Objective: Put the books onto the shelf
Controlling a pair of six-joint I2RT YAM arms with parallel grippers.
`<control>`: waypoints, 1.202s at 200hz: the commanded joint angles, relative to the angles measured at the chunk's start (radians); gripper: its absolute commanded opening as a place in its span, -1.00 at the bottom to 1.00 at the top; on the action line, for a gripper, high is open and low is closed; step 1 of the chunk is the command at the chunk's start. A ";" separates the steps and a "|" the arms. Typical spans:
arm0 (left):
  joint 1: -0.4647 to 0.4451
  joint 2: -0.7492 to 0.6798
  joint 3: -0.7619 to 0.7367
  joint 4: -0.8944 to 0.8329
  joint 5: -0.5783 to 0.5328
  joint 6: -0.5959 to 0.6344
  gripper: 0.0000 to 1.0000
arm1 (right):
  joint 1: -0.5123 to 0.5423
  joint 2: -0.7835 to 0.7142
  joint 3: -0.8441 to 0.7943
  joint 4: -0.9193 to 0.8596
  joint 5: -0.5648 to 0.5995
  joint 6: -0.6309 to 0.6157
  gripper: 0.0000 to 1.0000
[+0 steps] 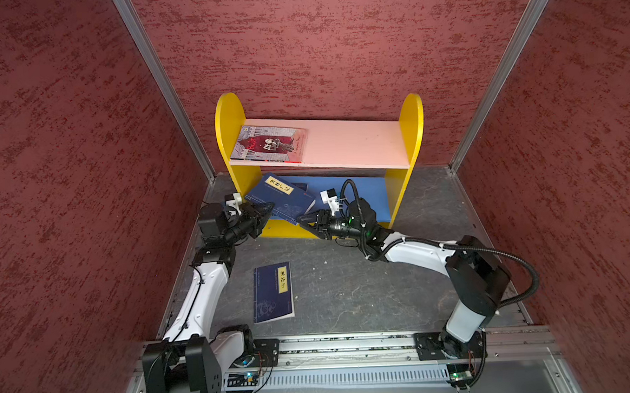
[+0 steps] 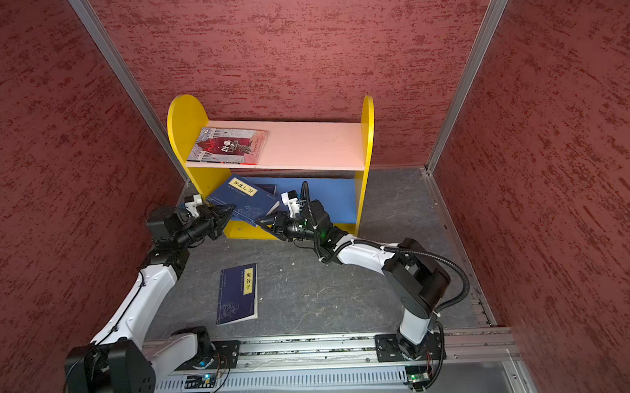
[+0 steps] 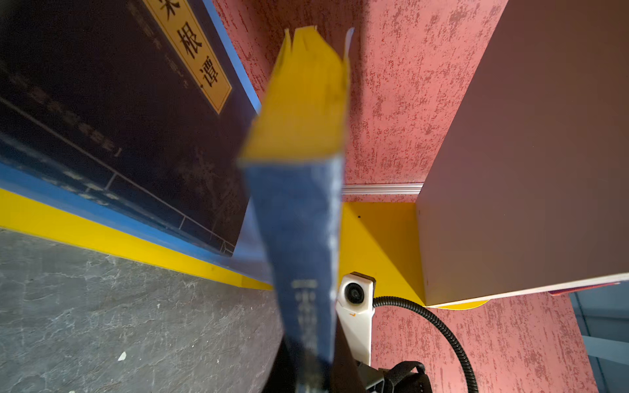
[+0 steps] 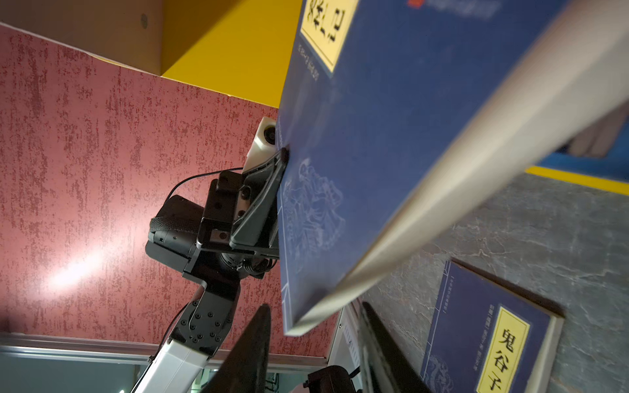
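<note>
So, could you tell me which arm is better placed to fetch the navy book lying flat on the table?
Right, probably: the right claw is open, holding nothing, while the left claw is shut on the tilted book at the shelf. The flat book does lie nearer the left arm.

The left arm (image 1: 204,297) and right arm (image 1: 418,251) share glossy white shells and bulky black joints. A ribbed black hose (image 1: 534,279) follows the right arm. The left gripper (image 1: 269,207) and right gripper (image 1: 302,221) are black and tapered, each beside a small white camera (image 1: 330,198).
</note>
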 commanded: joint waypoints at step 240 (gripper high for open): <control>0.047 -0.106 0.011 -0.314 -0.065 0.068 -0.11 | -0.053 0.059 0.098 0.046 -0.029 -0.010 -1.00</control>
